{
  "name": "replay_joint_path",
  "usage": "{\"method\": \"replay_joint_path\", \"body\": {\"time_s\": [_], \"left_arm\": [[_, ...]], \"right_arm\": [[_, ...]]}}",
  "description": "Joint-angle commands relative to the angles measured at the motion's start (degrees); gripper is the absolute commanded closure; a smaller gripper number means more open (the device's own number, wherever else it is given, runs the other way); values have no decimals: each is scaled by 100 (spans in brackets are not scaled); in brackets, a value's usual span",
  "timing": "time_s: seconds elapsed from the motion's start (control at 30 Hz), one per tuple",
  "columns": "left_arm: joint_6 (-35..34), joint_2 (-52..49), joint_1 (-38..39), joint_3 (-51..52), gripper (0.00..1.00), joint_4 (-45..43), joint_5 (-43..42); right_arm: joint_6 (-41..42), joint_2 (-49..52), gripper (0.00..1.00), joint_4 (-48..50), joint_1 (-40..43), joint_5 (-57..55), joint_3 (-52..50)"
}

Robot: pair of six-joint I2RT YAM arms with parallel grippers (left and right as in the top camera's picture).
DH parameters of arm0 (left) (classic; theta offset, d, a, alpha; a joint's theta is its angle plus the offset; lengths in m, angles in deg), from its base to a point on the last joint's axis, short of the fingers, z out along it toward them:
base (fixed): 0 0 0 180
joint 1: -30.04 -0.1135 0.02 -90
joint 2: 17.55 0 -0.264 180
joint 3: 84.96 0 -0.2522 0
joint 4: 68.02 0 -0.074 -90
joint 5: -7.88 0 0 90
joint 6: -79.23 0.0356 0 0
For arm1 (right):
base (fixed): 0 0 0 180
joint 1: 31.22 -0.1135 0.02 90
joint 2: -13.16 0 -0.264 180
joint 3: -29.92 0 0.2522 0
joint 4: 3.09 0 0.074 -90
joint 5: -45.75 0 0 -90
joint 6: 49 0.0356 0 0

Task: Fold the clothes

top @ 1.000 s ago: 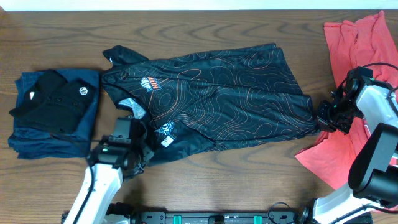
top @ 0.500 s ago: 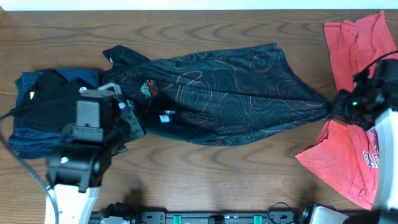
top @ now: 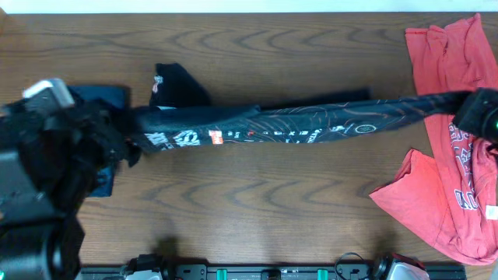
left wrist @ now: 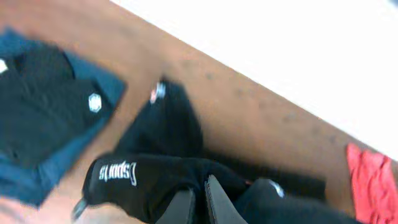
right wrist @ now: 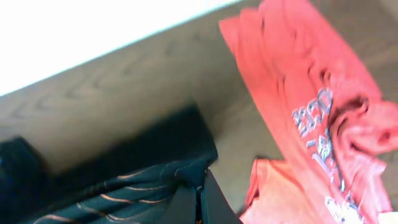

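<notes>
The black jersey (top: 296,123) with orange contour lines hangs lifted and stretched into a long band across the table between my two grippers. My left gripper (top: 117,140) is shut on its left end; the left wrist view shows the jaws (left wrist: 200,202) pinched on black cloth (left wrist: 155,177) with white lettering. My right gripper (top: 467,105) is shut on its right end; the right wrist view shows the jaws (right wrist: 198,199) closed on the patterned hem (right wrist: 124,190). One sleeve (top: 177,85) trails on the table.
A folded stack of navy and black clothes (top: 97,97) lies at the left, partly hidden by my left arm, also in the left wrist view (left wrist: 43,99). A crumpled red shirt (top: 451,163) lies at the right, also in the right wrist view (right wrist: 311,106).
Both grippers have risen with the jersey's ends, pulling it from a spread-out shape on the table into a taut narrow band in the air.
</notes>
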Motion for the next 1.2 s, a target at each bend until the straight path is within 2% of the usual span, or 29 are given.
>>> {"method": "replay_joint_path", "body": {"time_s": [0.0, 0.2, 0.43, 0.57, 0.7, 0.83, 0.9, 1.03, 1.17], "left_arm": [[118, -2, -92, -494, 94, -85, 46], [94, -472, -90, -601, 94, -310, -212], [96, -2037, -55, -601, 94, -717, -492], [216, -3082, 76, -601, 94, -2026, -595], [435, -3858, 179, -605, 94, -3987, -592], [-249, -4041, 179, -756, 94, -5536, -446], [-422, -4041, 179, -1069, 94, -6026, -306], [-291, -4041, 170, -2087, 94, -6098, -136], [-94, -4024, 151, -2983, 94, -5252, -144]], "right_arm": [[-79, 0, 99, 92, 55, -125, 437], [-81, 262, 99, 546, 52, -111, 570], [-227, 1401, 99, 964, 37, 310, 570], [-170, 2323, 99, 2028, -24, 612, 570], [354, 2997, 99, 3672, -116, 588, 570], [1176, 3204, 99, 4970, -96, 588, 597], [1421, 3189, 99, 5335, -74, 588, 734], [1491, 3189, 99, 5274, 26, 586, 1414], [1224, 3189, 99, 4535, 120, 562, 2070]]}}
